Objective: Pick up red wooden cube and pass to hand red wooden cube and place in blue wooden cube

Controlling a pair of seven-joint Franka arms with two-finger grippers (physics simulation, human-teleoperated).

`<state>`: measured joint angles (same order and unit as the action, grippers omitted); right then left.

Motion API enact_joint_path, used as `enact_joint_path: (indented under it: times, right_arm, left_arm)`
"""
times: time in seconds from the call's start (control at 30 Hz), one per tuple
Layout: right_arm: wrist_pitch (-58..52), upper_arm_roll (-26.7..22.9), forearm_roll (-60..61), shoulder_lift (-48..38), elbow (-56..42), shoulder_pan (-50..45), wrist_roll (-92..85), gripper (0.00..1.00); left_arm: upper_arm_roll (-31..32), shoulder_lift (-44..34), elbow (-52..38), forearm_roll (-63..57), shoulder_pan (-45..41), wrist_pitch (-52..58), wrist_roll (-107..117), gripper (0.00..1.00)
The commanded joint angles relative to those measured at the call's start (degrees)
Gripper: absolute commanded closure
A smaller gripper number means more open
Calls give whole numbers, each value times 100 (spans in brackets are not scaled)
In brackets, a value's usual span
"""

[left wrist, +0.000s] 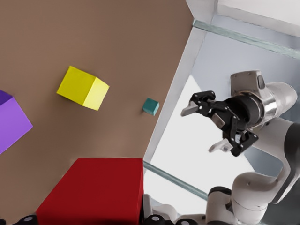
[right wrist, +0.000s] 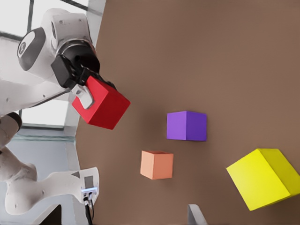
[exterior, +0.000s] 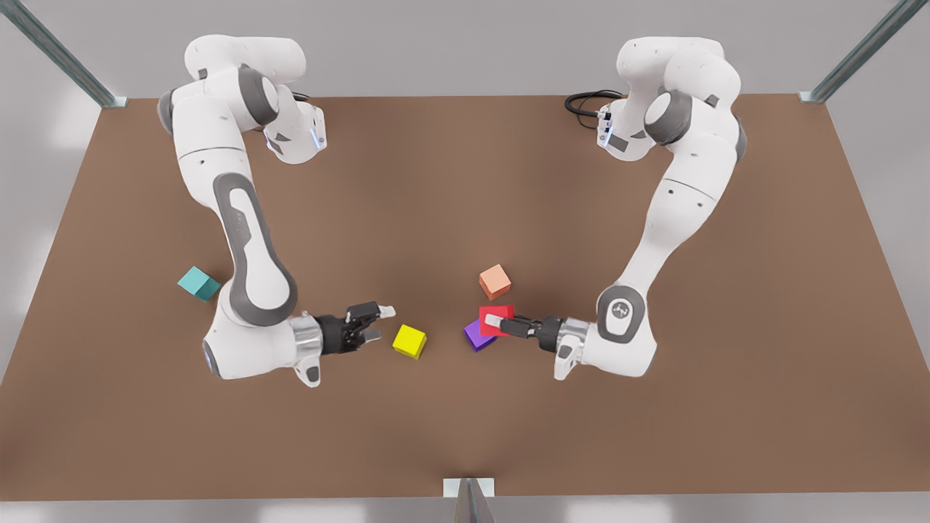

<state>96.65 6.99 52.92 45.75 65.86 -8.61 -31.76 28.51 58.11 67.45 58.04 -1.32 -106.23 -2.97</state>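
The red wooden cube (exterior: 501, 314) hangs just above the table on the front view's right, with my left gripper (exterior: 496, 320) shut on it. It looms close in the left wrist view (left wrist: 93, 192) and sits farther off in the right wrist view (right wrist: 105, 105). My right gripper (exterior: 381, 324) stands open on the front view's left, pointing toward the red cube with a gap between them, and holds nothing. It is also in the left wrist view (left wrist: 201, 129). The blue wooden cube (exterior: 198, 283) (left wrist: 150, 106), teal in colour, rests on the table behind the right arm.
A yellow cube (exterior: 409, 341) (right wrist: 262, 178) lies just beyond the right gripper's fingertips. A purple cube (exterior: 476, 336) (right wrist: 186, 125) sits under the held red cube. A salmon-orange cube (exterior: 495, 281) (right wrist: 157, 164) lies behind it. The table (exterior: 465, 181) is bare brown.
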Motion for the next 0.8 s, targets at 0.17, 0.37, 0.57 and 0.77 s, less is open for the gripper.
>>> enact_joint_path:
  times: [0.17, 0.37, 0.57, 0.77]
  right_arm:
    - [1646, 21, 1203, 198, 68, 0, -7836, 0]
    - [2191, 144, 1915, 400, -11, -308, -8663, 0]
    - [2200, 188, 2521, 426, 322, -554, -9120, 0]
    - [2139, 302, 2706, 92, 973, -537, -9454, 0]
  left_arm:
    - [32, 209, -4, 568, 0, -12, -2303, 37]
    - [181, 367, -30, 604, -44, -302, -3192, 38]
    - [322, 402, -30, 612, -158, -794, -3192, 38]
    - [322, 429, -30, 709, -158, -821, -3253, 38]
